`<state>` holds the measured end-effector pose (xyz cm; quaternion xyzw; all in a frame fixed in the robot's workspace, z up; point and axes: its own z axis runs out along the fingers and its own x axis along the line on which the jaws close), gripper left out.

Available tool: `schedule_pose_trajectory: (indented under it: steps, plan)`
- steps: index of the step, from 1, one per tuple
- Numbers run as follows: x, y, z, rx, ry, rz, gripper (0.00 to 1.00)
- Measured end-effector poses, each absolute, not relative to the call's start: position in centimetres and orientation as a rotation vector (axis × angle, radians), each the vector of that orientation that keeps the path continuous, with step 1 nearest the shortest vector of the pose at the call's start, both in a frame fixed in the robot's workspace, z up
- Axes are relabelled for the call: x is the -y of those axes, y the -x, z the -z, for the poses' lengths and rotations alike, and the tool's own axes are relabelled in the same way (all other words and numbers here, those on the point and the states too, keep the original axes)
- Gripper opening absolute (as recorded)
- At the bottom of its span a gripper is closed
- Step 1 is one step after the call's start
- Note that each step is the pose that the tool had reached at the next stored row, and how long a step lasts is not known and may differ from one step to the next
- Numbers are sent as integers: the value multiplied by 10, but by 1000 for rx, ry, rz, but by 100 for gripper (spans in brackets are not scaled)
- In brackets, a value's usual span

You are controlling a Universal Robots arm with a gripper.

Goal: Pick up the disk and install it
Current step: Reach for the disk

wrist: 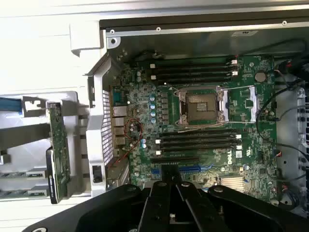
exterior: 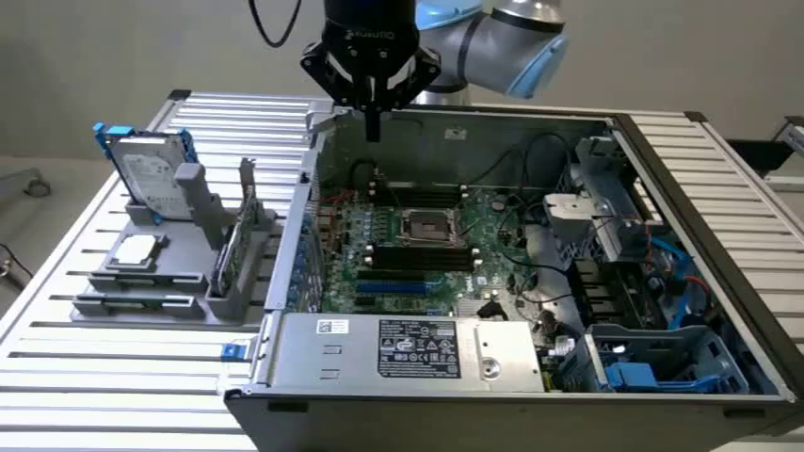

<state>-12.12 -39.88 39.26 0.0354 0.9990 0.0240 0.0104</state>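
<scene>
The disk, a silver-grey drive with a white label in a bright blue carrier, stands upright in a grey holder at the exterior view's left, outside the computer. My gripper hangs over the back edge of the open computer case, well to the right of the disk. Its fingers are shut together with nothing between them. In the wrist view the shut gripper points down over the motherboard. A strip of the blue carrier shows beside the case.
The holder also carries a small square processor chip and a thin green card. Inside the case are the motherboard, cables and a blue drive cage at the front right. Everything rests on a slatted metal table.
</scene>
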Motion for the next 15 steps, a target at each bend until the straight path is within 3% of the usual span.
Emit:
schedule_pose_trajectory:
  steps: [15]
  plan:
    - [398, 144, -392, -3119, -109, -75, 11]
